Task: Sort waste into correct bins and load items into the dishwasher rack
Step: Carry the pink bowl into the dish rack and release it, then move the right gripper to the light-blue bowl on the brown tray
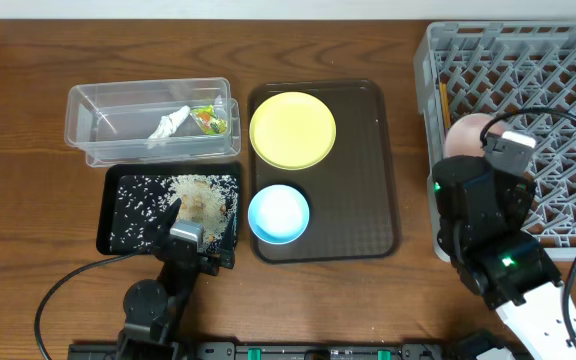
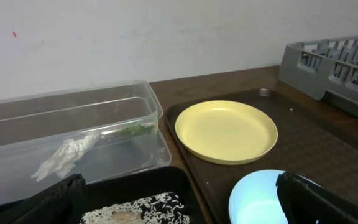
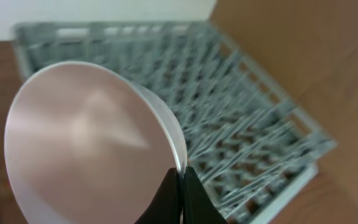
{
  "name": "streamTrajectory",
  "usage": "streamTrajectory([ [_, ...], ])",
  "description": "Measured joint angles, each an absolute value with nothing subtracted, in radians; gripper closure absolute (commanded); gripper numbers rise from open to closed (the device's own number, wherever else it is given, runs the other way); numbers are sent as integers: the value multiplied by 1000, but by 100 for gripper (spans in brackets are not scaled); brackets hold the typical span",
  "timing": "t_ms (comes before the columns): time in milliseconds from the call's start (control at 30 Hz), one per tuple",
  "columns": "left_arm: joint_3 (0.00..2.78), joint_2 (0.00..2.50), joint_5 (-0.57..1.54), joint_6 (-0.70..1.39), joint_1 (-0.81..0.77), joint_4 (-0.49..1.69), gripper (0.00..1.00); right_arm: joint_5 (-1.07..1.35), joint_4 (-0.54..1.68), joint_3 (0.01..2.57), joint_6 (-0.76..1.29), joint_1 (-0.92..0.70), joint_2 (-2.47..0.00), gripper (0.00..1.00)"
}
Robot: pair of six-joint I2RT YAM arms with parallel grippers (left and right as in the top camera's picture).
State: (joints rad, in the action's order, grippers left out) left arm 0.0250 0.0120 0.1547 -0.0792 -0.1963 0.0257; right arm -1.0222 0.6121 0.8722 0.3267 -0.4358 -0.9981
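Note:
My right gripper [image 1: 483,160] [image 3: 181,180] is shut on the rim of the small pink bowl [image 1: 465,135] [image 3: 86,149], held tilted over the left edge of the grey dishwasher rack [image 1: 548,80] [image 3: 247,106]. My left gripper [image 1: 203,232] [image 2: 185,208] is open and empty over the front of the black tray [image 1: 113,215] [image 2: 142,183], which holds rice grains [image 1: 143,205] [image 2: 148,208] and beige crumbs [image 1: 200,195]. The clear tub [image 1: 148,100] [image 2: 73,112] holds the white paper scrap [image 1: 170,123] [image 2: 64,155] and the printed wrapper [image 1: 209,118] [image 2: 135,129]. The yellow plate [image 1: 292,130] [image 2: 225,130] and light-blue bowl [image 1: 278,214] [image 2: 257,196] lie between.
The plate and blue bowl sit on a dark brown serving tray [image 1: 368,170] [image 2: 328,143] between the bins and the rack. A thin wooden stick [image 1: 441,100] shows at the rack's left side. A pale wall stands behind the table. Cables trail at the front.

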Motion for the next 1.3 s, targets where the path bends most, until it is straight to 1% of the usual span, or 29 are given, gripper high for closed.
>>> streamTrajectory([
  [233, 25, 12, 155, -79, -196, 26, 1, -1195, 421, 872, 153, -393, -1143, 99],
  [600, 25, 12, 155, -79, -196, 26, 1, -1279, 184, 872, -165, -242, -1360, 99],
  [967, 25, 12, 155, -79, -196, 26, 1, -1290, 110, 872, -262, -240, -1524, 99],
  [1133, 25, 12, 155, -79, -196, 26, 1, -1296, 43, 872, -299, -284, -1565, 99],
  [1267, 25, 12, 155, -79, -196, 26, 1, -1286, 40, 872, -310, -322, -1565, 99],
  [1300, 25, 12, 155, -79, -196, 26, 1, -1284, 41, 872, -311, -329, -1565, 98],
])
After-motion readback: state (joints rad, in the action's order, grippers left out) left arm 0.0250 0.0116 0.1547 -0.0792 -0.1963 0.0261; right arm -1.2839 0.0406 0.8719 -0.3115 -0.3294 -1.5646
